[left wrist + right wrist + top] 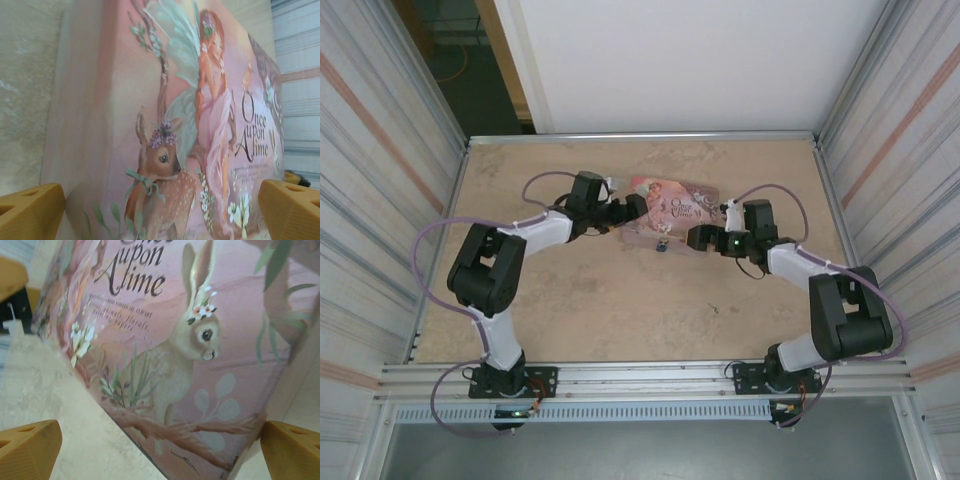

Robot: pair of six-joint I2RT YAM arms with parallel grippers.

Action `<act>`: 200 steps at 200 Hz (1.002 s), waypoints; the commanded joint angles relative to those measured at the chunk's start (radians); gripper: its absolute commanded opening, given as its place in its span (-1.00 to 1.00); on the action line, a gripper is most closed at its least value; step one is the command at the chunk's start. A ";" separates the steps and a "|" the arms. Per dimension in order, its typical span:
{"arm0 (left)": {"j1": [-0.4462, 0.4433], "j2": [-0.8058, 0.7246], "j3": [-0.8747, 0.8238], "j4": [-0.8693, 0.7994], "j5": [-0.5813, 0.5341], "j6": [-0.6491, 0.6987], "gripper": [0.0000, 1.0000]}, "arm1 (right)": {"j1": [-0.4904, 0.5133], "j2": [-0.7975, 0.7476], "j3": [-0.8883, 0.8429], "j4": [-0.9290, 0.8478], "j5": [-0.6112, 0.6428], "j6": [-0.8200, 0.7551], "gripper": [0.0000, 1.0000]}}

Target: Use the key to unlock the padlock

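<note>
Your padlock (pixel 662 245) hangs on the near long side of the pink illustrated tin (pixel 672 208). In the top view it is a tiny blue-teal speck. Its shackle is too small to read.

Your left gripper (pixel 638 208) sits at the tin's left end and points to the right along it. In the left wrist view its jaws stand wide. The two orange fingertips (pixel 30 210) are in the bottom corners of that view, with nothing held between them. Ahead of them the tin's lid (pixel 200 125) shows a fairy, a fawn and the words "Once upon A time".

Your right gripper (pixel 695 238) is at the tin's near right side and points left towards it. The padlock hangs on the tin's near side between your two grippers. In the right wrist view this gripper is also spread wide and empty, with an orange fingertip (pixel 27 450) in each lower corner. The rabbit end of the tin (pixel 200 340) lies close in front of them, tilted across that view. Whether either gripper touches the tin, you cannot tell.
</note>
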 commanded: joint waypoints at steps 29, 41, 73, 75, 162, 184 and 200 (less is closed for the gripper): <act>-0.011 -0.010 0.022 0.037 0.099 0.019 0.97 | 0.114 -0.055 -0.048 0.063 -0.028 0.077 1.00; -0.004 -0.003 0.026 0.035 0.095 0.021 0.97 | 0.126 -0.058 -0.052 0.046 -0.002 0.079 1.00; 0.014 0.006 0.044 0.006 0.085 0.037 0.97 | 0.128 -0.082 -0.040 -0.033 0.080 0.086 0.98; 0.016 0.006 0.045 0.005 0.084 0.038 0.97 | 0.129 -0.084 -0.037 -0.042 0.086 0.086 0.98; 0.086 -0.187 -0.071 -0.050 0.043 0.096 0.97 | 0.132 -0.318 0.029 -0.529 0.405 0.040 0.98; 0.087 -0.296 -0.161 -0.060 0.012 0.116 0.97 | 0.145 -0.365 0.047 -0.691 0.443 0.051 0.94; 0.085 -0.382 -0.240 -0.061 -0.014 0.118 0.97 | 0.157 -0.385 0.048 -0.782 0.460 0.069 0.82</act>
